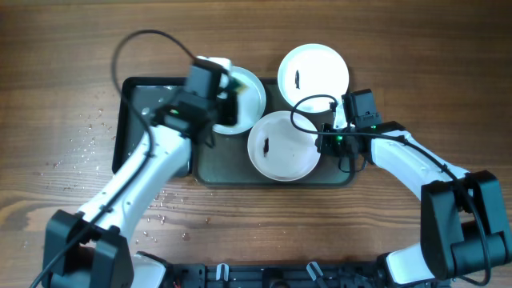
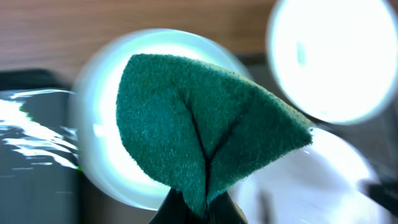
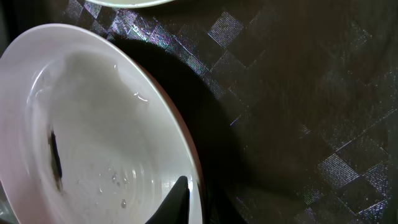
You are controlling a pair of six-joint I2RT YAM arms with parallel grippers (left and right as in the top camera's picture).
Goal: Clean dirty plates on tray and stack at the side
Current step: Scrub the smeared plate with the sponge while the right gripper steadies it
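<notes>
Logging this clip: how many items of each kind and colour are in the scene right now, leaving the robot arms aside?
White plates: 3
Grey-green tray: 1
Black tray: 1
Green scouring pad: 1
Total: 6

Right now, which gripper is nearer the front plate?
Right. The right gripper grips the front plate at its right rim; the left gripper holds a green sponge over the back-left plate.
</notes>
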